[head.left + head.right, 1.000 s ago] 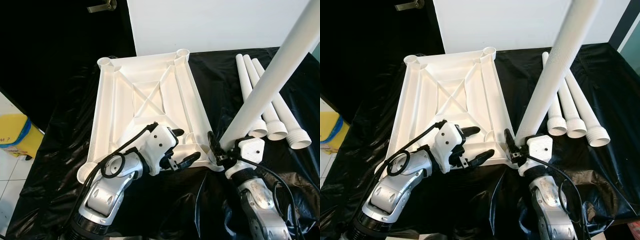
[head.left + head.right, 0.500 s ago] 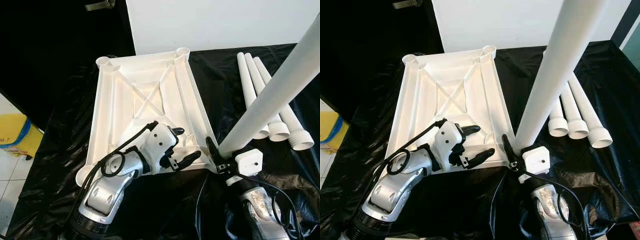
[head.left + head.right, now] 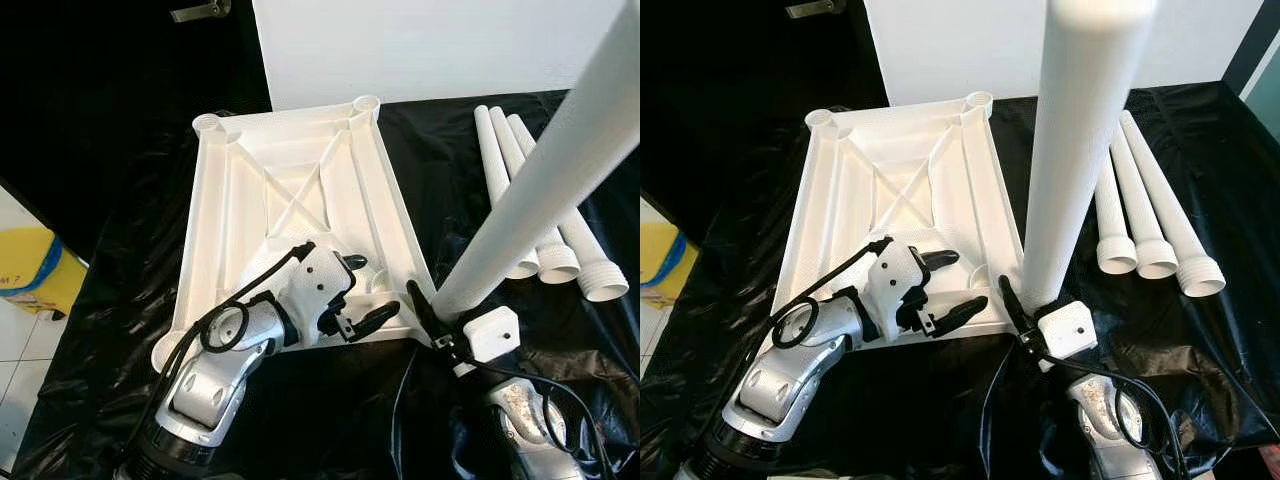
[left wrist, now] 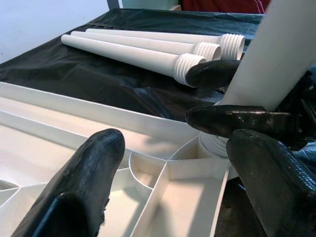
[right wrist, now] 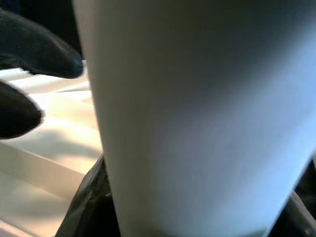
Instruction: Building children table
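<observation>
A white tabletop (image 3: pixel 290 190) lies upside down on the black cloth, ribs up, with round sockets at its corners. My left gripper (image 3: pixel 375 288) rests open over its near right corner, with nothing between its fingers (image 4: pixel 89 182). Beside that corner my right gripper (image 3: pixel 440 305) is shut on a white table leg (image 3: pixel 1070 150). The leg stands steeply, and its threaded end (image 4: pixel 215 143) sits at the near right corner socket. In the right wrist view the leg (image 5: pixel 197 123) hides most of my right gripper's fingers. Three more legs (image 3: pixel 1160 205) lie side by side to the right.
Black cloth (image 3: pixel 120 250) covers the whole work surface. A white panel (image 3: pixel 430 50) stands behind it. At the left, a yellow object with a blue stripe (image 3: pixel 30 270) sits on the tiled floor. A metal door handle (image 3: pixel 200 12) shows at the top.
The leg in my right gripper has swung from a slant to the right towards upright, and its base has settled nearer the corner socket. The left arm has stayed put.
</observation>
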`<state>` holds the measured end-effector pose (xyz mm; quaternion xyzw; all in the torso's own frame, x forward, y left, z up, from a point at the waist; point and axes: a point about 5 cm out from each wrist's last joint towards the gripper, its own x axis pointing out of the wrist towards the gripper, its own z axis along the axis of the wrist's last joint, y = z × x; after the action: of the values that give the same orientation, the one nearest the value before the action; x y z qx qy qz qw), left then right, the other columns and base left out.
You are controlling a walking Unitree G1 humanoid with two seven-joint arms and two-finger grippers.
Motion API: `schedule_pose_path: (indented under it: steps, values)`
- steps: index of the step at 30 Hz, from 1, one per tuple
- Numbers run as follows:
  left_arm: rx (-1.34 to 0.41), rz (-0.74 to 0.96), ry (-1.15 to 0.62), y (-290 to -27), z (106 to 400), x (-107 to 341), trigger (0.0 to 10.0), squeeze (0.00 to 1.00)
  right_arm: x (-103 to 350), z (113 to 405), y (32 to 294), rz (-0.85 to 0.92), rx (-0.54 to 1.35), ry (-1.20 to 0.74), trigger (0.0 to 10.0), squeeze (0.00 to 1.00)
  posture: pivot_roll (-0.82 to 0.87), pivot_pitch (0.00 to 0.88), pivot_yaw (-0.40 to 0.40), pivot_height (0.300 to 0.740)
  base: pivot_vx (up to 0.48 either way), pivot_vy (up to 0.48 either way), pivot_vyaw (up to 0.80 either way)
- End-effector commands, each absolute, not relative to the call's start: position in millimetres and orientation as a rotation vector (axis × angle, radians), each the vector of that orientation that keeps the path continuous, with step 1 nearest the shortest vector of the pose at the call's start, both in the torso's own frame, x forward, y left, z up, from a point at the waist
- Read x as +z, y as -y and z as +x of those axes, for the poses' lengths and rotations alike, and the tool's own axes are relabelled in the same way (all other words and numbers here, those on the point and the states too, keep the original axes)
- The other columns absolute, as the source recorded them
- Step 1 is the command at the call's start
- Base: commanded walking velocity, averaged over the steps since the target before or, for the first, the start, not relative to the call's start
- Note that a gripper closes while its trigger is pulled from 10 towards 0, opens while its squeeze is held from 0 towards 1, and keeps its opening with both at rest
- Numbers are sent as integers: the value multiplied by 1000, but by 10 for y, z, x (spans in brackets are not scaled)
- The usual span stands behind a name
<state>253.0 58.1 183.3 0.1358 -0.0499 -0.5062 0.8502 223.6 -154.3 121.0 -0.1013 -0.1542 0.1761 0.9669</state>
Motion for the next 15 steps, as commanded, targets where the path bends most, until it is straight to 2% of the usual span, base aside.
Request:
schedule_pose_path:
  steps: [1, 11, 15]
  values:
    - [-1064, 288, 86, -602, 2541, 1807, 10000, 0, 911, 2184, 1591, -144, 350, 120, 10000, 0, -71, 134, 80, 740, 0, 0, 0]
    - [-1073, 288, 89, -584, 2538, 1808, 10000, 0, 797, 2258, 1551, -160, 359, -63, 10000, 0, -79, 129, 79, 740, 0, 0, 0]
    - [-1078, 290, 91, -579, 2541, 1810, 10000, 0, 781, 2287, 1563, -104, 342, -125, 10000, 0, -81, 123, 79, 740, 0, 0, 0]
